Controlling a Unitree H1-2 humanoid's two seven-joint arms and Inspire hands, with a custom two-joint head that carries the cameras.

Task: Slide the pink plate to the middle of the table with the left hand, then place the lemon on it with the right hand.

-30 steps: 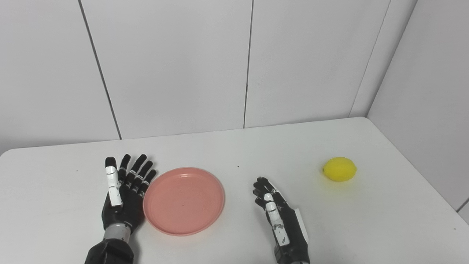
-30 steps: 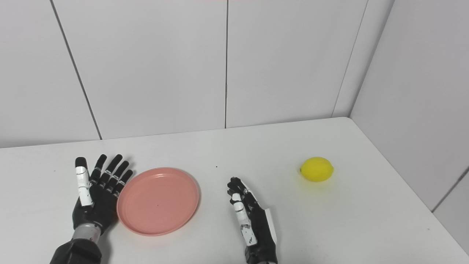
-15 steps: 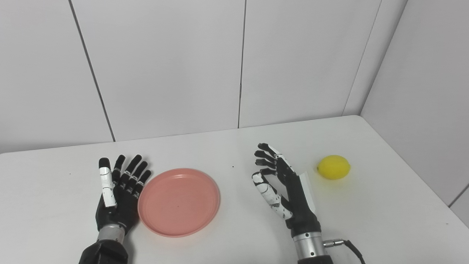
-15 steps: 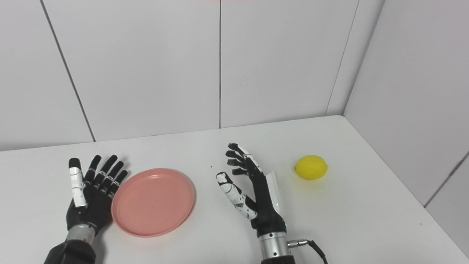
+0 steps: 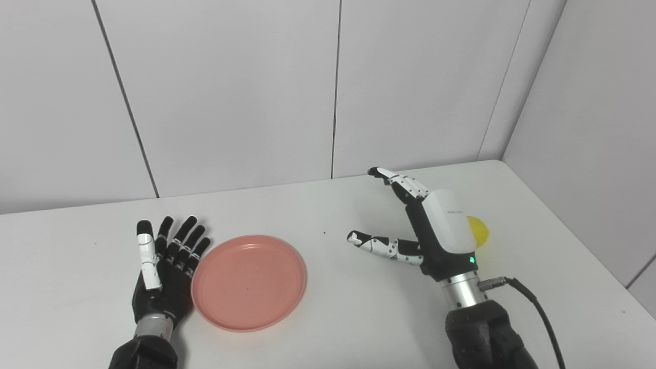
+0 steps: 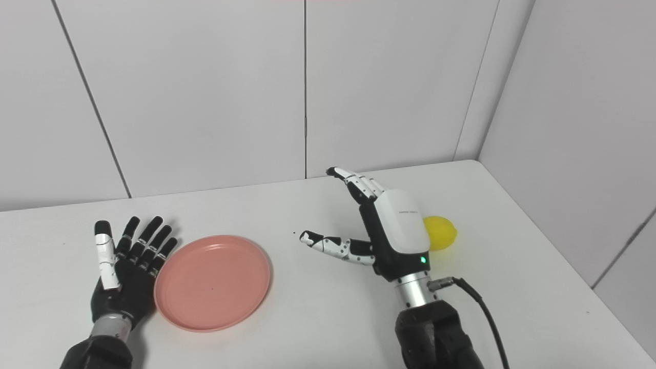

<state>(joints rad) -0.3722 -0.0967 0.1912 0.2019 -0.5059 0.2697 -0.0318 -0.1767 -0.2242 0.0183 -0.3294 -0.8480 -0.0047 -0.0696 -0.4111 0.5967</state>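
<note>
The pink plate (image 5: pixel 249 281) lies flat on the white table (image 5: pixel 333 318), left of the middle. My left hand (image 5: pixel 166 261) rests open and flat on the table, fingers spread, its edge against the plate's left rim. The yellow lemon (image 6: pixel 442 232) sits on the table at the right, partly hidden behind my right hand (image 5: pixel 428 225). My right hand is raised above the table, open, fingers pointing up and left, thumb stretched left. It holds nothing and stands just left of and in front of the lemon.
White wall panels stand behind the table and along its right side. The table's right edge (image 5: pixel 589 241) runs close to the lemon. A black cable (image 5: pixel 533 307) hangs from my right wrist.
My right hand has lifted off the table and moved forward and to the right, now covering part of the lemon. The left hand and plate have stayed put. The camera shifted slightly.
</note>
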